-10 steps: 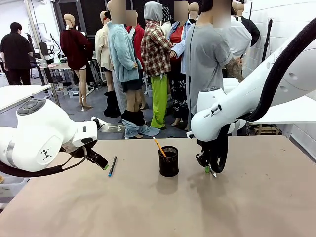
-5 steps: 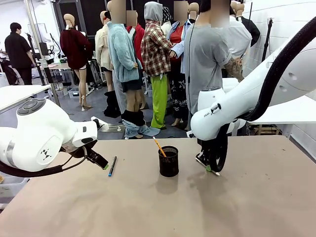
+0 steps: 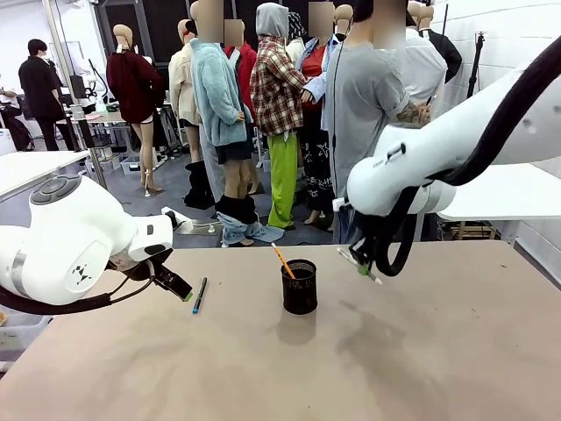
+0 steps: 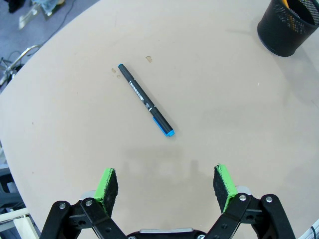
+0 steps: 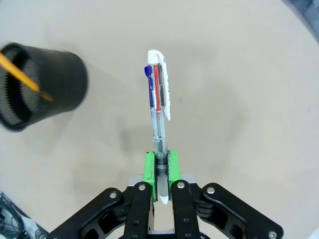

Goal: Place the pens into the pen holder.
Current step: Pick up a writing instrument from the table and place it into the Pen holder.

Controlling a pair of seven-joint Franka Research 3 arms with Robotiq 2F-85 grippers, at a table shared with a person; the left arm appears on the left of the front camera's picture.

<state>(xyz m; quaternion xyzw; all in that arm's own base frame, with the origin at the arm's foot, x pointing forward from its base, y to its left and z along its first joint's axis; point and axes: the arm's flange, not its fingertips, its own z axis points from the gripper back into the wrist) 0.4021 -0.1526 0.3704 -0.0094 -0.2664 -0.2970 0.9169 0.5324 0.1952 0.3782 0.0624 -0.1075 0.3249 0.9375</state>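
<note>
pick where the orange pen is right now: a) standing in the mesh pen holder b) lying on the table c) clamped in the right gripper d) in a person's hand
a: the orange pen leans inside the black mesh pen holder, its top sticking out above the rim; the right gripper is shut on a clear multicolour pen instead.

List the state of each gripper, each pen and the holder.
Left gripper: open, empty.
Right gripper: shut on clear pen.
Clear pen: held by one end, airborne.
Dark pen: flat on table, untouched.
Holder: upright.
Orange pen: leaning inside holder.
</note>
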